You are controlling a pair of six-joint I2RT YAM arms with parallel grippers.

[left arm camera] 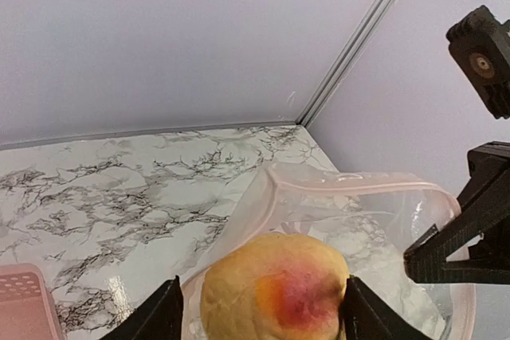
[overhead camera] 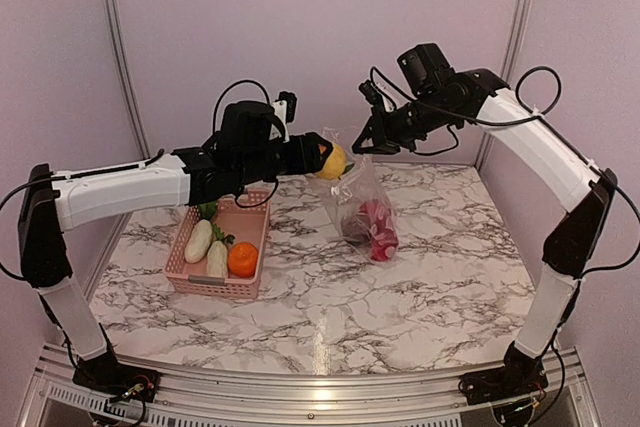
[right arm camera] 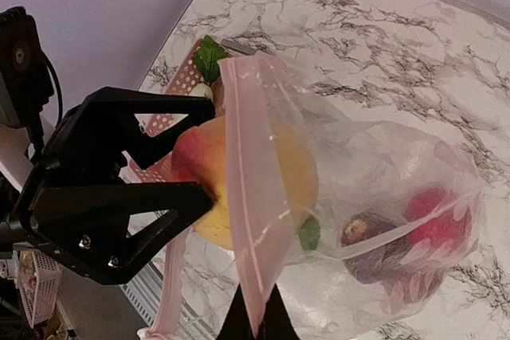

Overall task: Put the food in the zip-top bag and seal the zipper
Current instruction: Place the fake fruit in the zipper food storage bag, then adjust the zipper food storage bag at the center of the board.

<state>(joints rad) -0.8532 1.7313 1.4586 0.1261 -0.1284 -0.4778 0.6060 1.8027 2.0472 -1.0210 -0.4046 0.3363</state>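
Note:
A yellow fruit with a red blush (overhead camera: 333, 160) (left arm camera: 275, 288) (right arm camera: 191, 157) sits at the mouth of the clear zip-top bag (overhead camera: 365, 212) (left arm camera: 358, 205) (right arm camera: 382, 165), between the fingers of my left gripper (overhead camera: 325, 157) (left arm camera: 261, 296). One finger touches it; a small gap shows at the other, so the jaws stand open. My right gripper (overhead camera: 362, 144) (right arm camera: 255, 316) is shut on the bag's mouth edge, pinching the zipper (right arm camera: 243, 197) and holding the bag up. Red pieces (overhead camera: 378, 227) (right arm camera: 434, 216) and a dark brown piece (right arm camera: 370, 232) lie in the bag's bottom.
A pink lattice basket (overhead camera: 215, 289) stands at the left below my left arm, holding two white radishes (overhead camera: 198, 240) and an orange (overhead camera: 243, 259). The bag's bottom rests on the marble table (overhead camera: 440, 277). Walls close off the back and sides.

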